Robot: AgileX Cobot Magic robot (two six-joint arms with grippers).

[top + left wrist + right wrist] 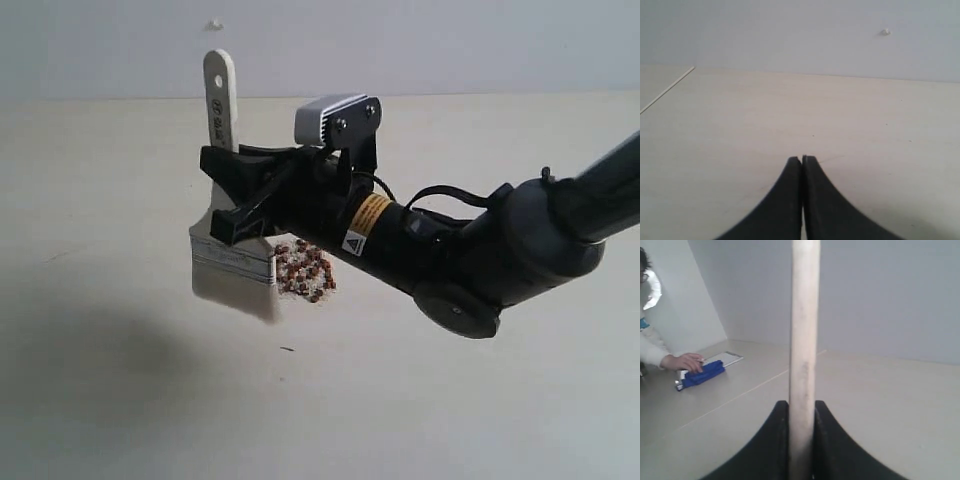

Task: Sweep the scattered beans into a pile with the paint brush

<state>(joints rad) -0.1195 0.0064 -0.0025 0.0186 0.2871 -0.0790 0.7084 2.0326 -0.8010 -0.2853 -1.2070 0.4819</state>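
The right pincer (pixel 232 195) clamps the brush (pixel 220 100) by its handle, upright, so the bristles meet the surface (pixel 130 400) just beside the pile (pixel 305 270). The left pincer (pixel 801 161) is closed, empty.

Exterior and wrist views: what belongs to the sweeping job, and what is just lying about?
Job: paint brush, pile of beans, right tool gripping the handle.
Lying about: blue cloth-like item, flat white sheet, person in white, shut left tool.
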